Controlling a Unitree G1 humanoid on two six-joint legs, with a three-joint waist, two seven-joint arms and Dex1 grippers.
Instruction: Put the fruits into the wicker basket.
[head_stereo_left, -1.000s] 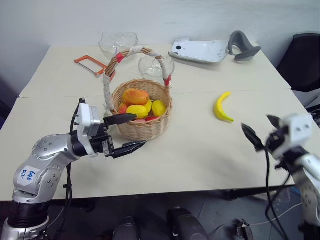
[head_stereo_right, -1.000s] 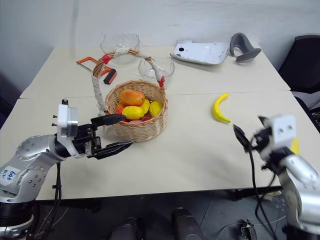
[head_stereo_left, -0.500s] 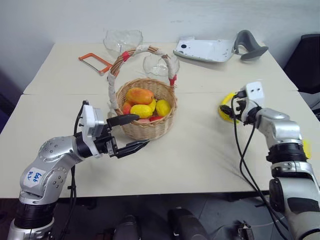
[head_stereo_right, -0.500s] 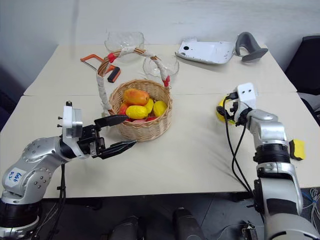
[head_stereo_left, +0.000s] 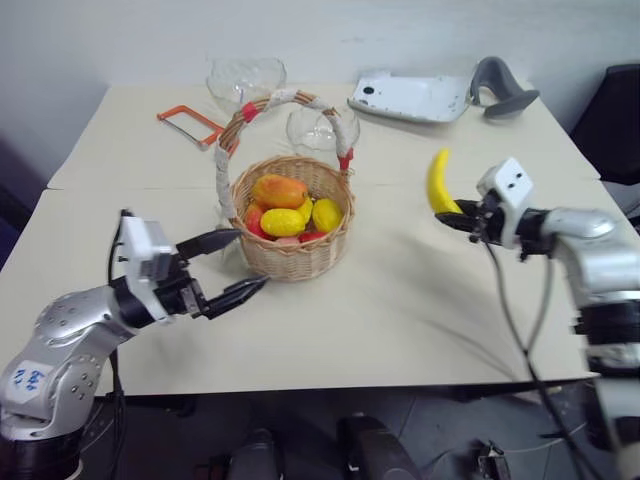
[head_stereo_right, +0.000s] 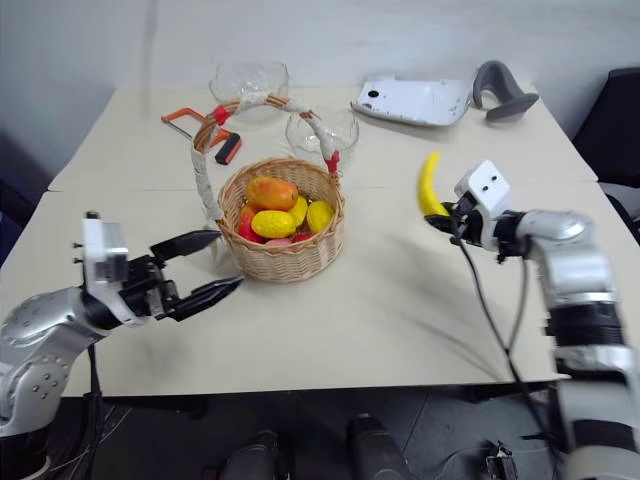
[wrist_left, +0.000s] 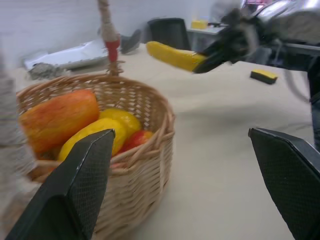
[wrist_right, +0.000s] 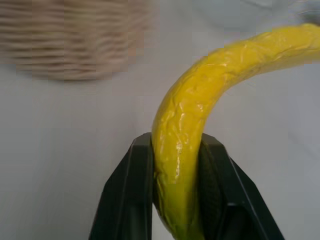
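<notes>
Much of the heap inside my wicker basket is buried; I can count an orange-red mango on top, three yellow pieces, two like lemons and one smaller between them, and bits of red under them whose number and kind I cannot make out; in my left wrist view the handle is cut off above its red tie, and the far things blur. The basket stands near the middle of the tabletop, somewhat toward its left edge, its tall arched handle upright; one banana is outside it, lifted clear of the tabletop toward the right edge, its tip pointing up; my right claw is clamped on its lower end, both black fingers pressed against its sides. My left claw hangs just in front of the basket toward the near edge, fingers spread wide, holding nothing.

Along the far edge I count two clear glass bowls, one half hidden behind the handle and neither with contents I can discern; one orange-framed hacksaw near the far left corner; one white flat device with a grey band toward the far right corner. A yellow-and-black sponge block lies well apart, past my right arm.
</notes>
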